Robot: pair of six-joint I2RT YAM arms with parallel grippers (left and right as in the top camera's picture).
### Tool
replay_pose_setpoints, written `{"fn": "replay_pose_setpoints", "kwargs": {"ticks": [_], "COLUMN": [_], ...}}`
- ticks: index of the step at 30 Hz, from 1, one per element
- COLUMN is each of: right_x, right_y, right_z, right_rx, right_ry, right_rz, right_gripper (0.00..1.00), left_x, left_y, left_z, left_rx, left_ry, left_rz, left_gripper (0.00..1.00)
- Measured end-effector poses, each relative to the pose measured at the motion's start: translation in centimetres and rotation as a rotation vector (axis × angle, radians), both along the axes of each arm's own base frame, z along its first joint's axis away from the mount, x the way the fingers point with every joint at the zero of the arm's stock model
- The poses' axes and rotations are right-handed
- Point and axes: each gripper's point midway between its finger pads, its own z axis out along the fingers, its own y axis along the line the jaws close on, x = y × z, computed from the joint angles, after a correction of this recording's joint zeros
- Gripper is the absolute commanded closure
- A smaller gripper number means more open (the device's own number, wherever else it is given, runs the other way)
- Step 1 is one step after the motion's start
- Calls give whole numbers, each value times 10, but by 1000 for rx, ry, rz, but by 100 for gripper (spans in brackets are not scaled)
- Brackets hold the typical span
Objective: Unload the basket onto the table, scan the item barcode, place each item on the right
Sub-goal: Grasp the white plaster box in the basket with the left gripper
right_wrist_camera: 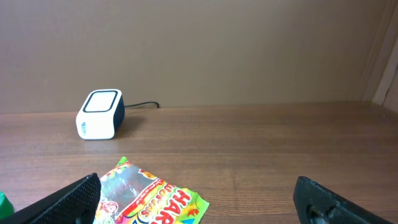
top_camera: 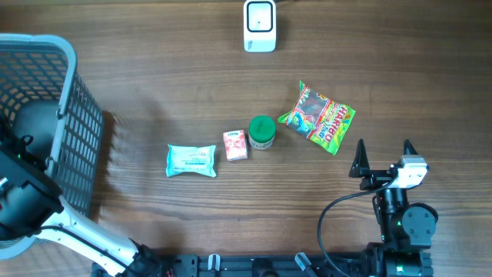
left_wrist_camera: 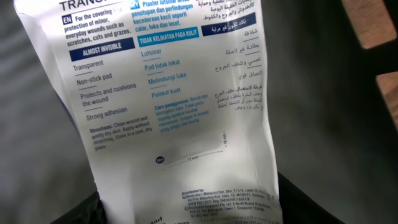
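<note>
Overhead looks down; right wrist low, facing scanner [right_wrist_camera: 99, 114] (both see it).

Most of the readable print is on the white plaster packet [left_wrist_camera: 168, 112]: "ALMOST INVISIBLE" in a blue bar, then "Transparent", "Non-stick pad", "Strong adhesion". The next column is headed "TIDAK KELIHATAN PADA KULIT", and the right column is Arabic script. The candy bag [right_wrist_camera: 155, 202] shows "HARIBO" in full.

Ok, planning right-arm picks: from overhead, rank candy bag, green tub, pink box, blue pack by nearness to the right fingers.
1. Candy bag, by right fingers.
2. Green tub, centre.
3. Pink box, left of tub.
4. Blue pack, farthest left.
</note>
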Motion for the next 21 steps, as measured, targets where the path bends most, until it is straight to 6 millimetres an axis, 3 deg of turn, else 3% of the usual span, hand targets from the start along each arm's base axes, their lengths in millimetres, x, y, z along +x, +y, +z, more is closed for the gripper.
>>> {"fn": "replay_pose_setpoints", "kwargs": {"ticks": [6, 10, 16, 21], "right_x": [0, 0, 0, 0], "right_y": [0, 0, 0, 0], "right_z": [0, 0, 0, 0], "right_rx": [0, 0, 0, 0], "right_ry": [0, 0, 0, 0], "right_rz": [0, 0, 0, 0], "right_gripper": [0, 0, 0, 0], "left_x": [10, 38, 74, 82], "left_y": [-9, -9, -25, -78], "left_z": [6, 45, 189, 300], "left_rx": [-76, -76, 123, 231], "left_ry": [-66, -239, -649, -1003], "left_rz": [-71, -164, -324, -498], "left_gripper": [43, 44, 44, 44]}}
